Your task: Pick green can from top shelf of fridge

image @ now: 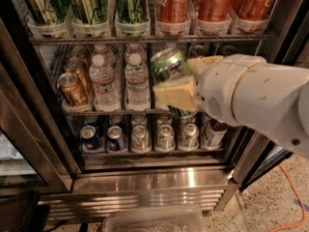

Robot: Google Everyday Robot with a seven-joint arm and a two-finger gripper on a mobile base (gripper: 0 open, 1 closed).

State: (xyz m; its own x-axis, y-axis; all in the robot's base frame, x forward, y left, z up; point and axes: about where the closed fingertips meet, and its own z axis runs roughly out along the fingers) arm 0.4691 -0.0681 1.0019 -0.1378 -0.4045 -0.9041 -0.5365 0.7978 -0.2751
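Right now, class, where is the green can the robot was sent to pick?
The green can is off the top shelf, held tilted in the tool, mid-frame in front of the water bottles one rack below.

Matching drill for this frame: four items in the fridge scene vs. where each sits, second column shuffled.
1. green can
2. red cola cans
3. water bottles
4. short cans

A. bottom rack
B. top shelf, right side
C. clamped in the tool, in front of the middle rack
D. middle rack, upright

Pairs: 1-C, 2-B, 3-D, 4-A
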